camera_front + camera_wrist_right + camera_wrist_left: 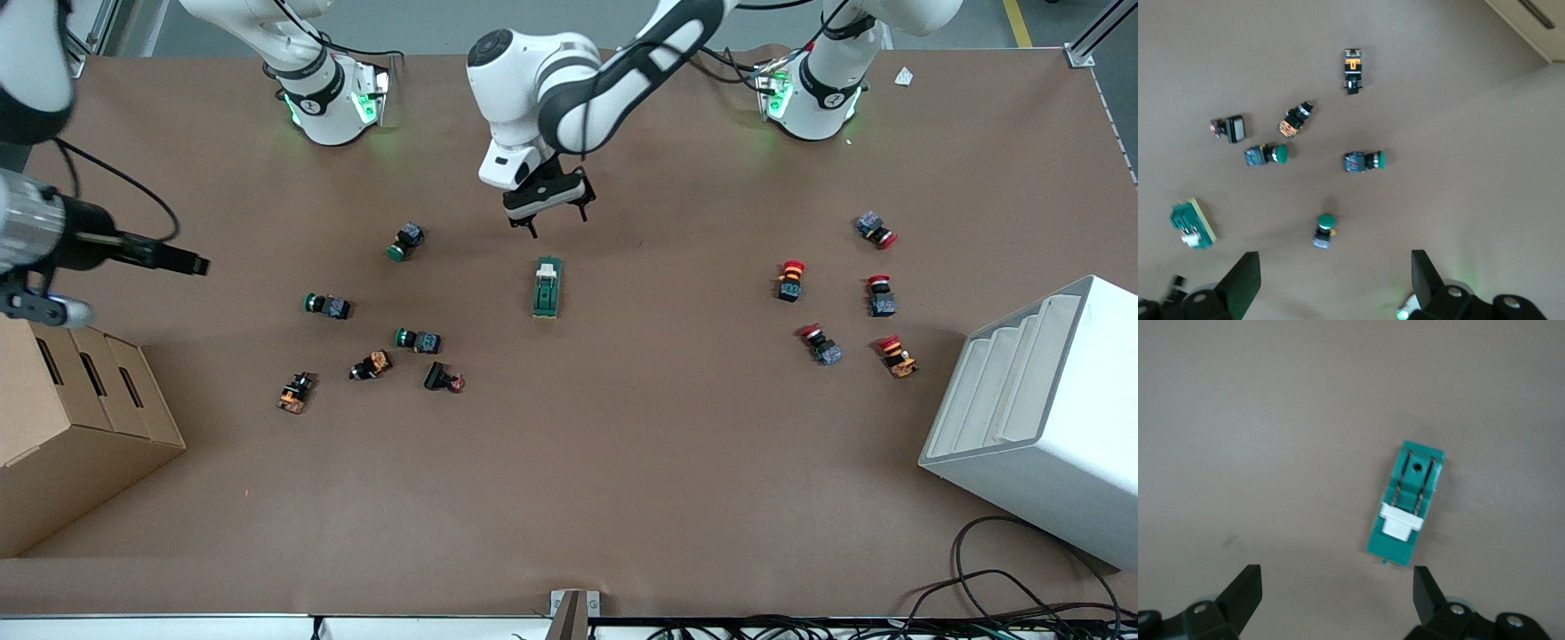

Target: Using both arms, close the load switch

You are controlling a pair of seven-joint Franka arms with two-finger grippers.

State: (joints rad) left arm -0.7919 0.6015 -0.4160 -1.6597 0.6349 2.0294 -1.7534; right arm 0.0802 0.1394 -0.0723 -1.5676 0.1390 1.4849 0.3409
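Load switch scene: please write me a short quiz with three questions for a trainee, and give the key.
1. True or false: the left gripper is shut on the load switch.
2. Where does the load switch lie?
A. on top of a push button
B. on the table, between the green-capped push buttons and the red-capped push buttons
C. between the fingers of the right gripper
3. Fill in the missing word: in the right wrist view, the right gripper, high over the green-capped push buttons, is ____.

Key: 1 false, it is open and holds nothing; 2 B; 3 open.
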